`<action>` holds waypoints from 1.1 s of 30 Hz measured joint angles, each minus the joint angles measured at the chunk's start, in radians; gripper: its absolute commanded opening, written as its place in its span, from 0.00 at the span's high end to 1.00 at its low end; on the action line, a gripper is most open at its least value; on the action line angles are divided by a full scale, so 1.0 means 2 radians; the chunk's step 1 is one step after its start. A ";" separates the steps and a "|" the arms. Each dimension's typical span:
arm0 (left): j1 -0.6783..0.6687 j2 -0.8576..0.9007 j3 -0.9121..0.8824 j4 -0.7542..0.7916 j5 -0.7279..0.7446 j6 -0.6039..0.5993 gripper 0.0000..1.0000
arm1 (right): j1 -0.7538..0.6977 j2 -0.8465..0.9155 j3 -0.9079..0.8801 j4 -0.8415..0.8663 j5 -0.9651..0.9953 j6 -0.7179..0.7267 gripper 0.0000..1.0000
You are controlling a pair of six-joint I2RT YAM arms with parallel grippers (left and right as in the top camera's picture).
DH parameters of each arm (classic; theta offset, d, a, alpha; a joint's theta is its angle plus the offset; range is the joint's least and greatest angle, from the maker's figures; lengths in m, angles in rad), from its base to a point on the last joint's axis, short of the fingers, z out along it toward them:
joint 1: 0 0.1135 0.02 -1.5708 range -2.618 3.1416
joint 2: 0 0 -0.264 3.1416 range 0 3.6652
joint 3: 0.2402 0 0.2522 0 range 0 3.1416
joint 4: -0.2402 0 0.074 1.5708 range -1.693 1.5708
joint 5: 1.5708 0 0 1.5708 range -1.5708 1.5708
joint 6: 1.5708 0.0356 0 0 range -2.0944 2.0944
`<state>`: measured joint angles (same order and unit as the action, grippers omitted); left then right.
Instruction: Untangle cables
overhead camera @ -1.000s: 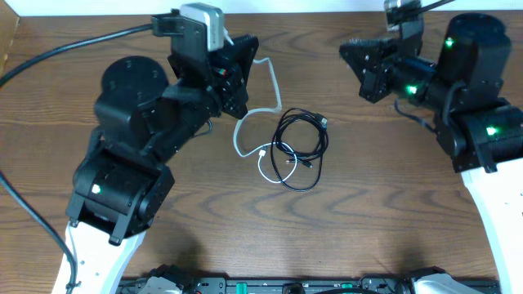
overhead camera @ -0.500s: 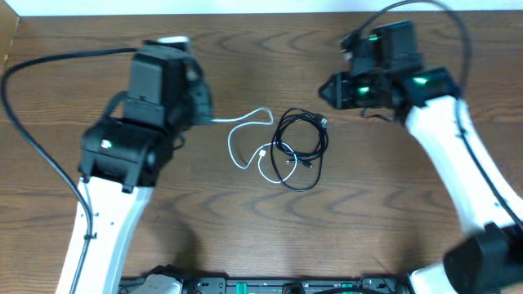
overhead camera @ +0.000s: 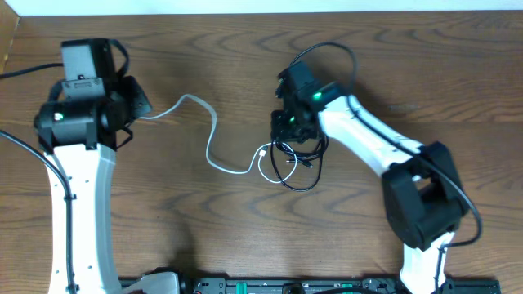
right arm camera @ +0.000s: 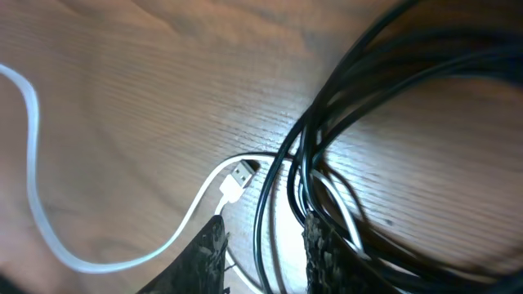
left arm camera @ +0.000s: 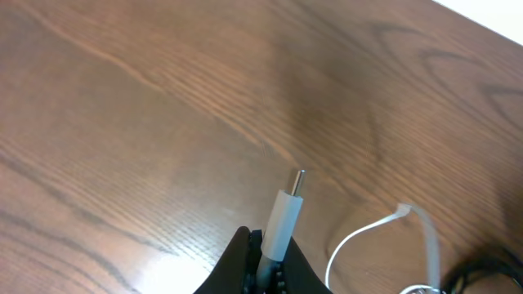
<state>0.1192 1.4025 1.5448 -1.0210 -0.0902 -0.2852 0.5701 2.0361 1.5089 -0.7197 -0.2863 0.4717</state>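
Note:
My left gripper (left arm camera: 266, 242) is shut on the plug (left arm camera: 283, 219) at one end of the white cable (overhead camera: 189, 97); in the overhead view it sits at the far left (overhead camera: 139, 113), and the cord trails in a long wavy line across to the middle. The black cables (overhead camera: 301, 189) lie coiled at the centre. The white cable's other plug (right arm camera: 234, 178) rests against the coil's left side. My right gripper (overhead camera: 288, 135) is just above the coil's upper left rim. It is open (right arm camera: 263, 249), and the black strands lie below the fingers.
Bare brown wood lies all around the cables. The left arm's thick black supply cable (overhead camera: 24, 72) loops off the table's left edge. A pale wall strip (overhead camera: 245, 6) borders the far edge of the table.
My left arm has pulled the white cable out to the left and stretched it long. My right arm has swung in and dropped to just above the black coil, its jaws parting.

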 measured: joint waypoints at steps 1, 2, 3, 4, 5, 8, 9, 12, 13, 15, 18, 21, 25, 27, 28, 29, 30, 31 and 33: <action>0.004 0.002 0.000 0.000 0.002 0.000 0.93 | 0.004 0.004 0.000 0.002 0.005 0.004 0.74; 0.013 0.006 0.000 0.000 0.005 0.000 0.93 | 0.010 0.010 0.000 0.004 0.012 0.009 0.76; 0.019 0.009 0.000 0.000 0.008 0.000 0.93 | 0.018 0.018 0.000 0.008 0.024 0.016 0.78; 0.025 0.012 0.000 0.000 0.011 0.000 0.93 | 0.020 0.022 0.000 0.009 0.030 0.019 0.78; 0.031 0.016 0.000 0.000 0.016 -0.001 0.93 | 0.024 0.026 0.000 0.010 0.041 0.026 0.78; 0.037 0.025 0.000 0.000 0.022 -0.002 0.93 | 0.037 0.037 0.000 0.013 0.084 0.044 0.79; 0.037 0.027 0.000 0.000 0.025 -0.001 0.93 | 0.040 0.039 0.000 0.014 0.094 0.048 0.79; 0.037 0.032 0.000 0.000 0.031 -0.001 0.93 | 0.047 0.042 0.000 0.020 0.129 0.061 0.79; 0.037 0.033 0.000 0.000 0.032 -0.001 0.93 | 0.048 0.042 0.000 0.023 0.139 0.064 0.79; 0.037 0.035 0.000 0.000 0.034 -0.001 0.92 | 0.048 0.042 0.000 0.028 0.152 0.067 0.79; 0.037 0.038 0.000 0.000 0.035 -0.001 0.93 | 0.048 0.042 0.000 0.029 0.174 0.071 0.80; 0.037 0.042 0.000 0.000 0.037 -0.001 0.93 | 0.048 0.043 0.000 0.031 0.198 0.073 0.82; 0.037 0.042 0.000 0.000 0.040 -0.001 0.92 | 0.048 0.056 0.001 0.039 0.219 0.074 0.86; 0.037 0.042 0.000 0.000 0.042 -0.001 0.93 | 0.048 0.059 0.002 0.044 0.225 0.075 0.93; 0.037 0.042 0.000 0.000 0.042 -0.001 0.92 | 0.048 0.061 0.002 0.045 0.229 0.076 0.96; 0.037 0.042 0.000 0.000 0.042 -0.001 0.93 | 0.048 0.062 0.003 0.044 0.232 0.075 0.99; 0.037 0.042 0.000 0.000 0.044 -0.001 0.93 | 0.048 0.062 0.004 0.045 0.233 0.075 0.99; 0.037 0.042 0.000 0.000 0.046 -0.001 0.92 | 0.048 0.062 0.004 0.045 0.233 0.076 0.99; 0.037 0.042 0.000 0.000 0.052 -0.001 0.92 | 0.048 0.062 0.006 0.044 0.231 0.074 0.99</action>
<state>0.1928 1.4868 1.5448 -1.0218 0.0147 -0.2878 0.6670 2.1609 1.5200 -0.6323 0.1757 0.6205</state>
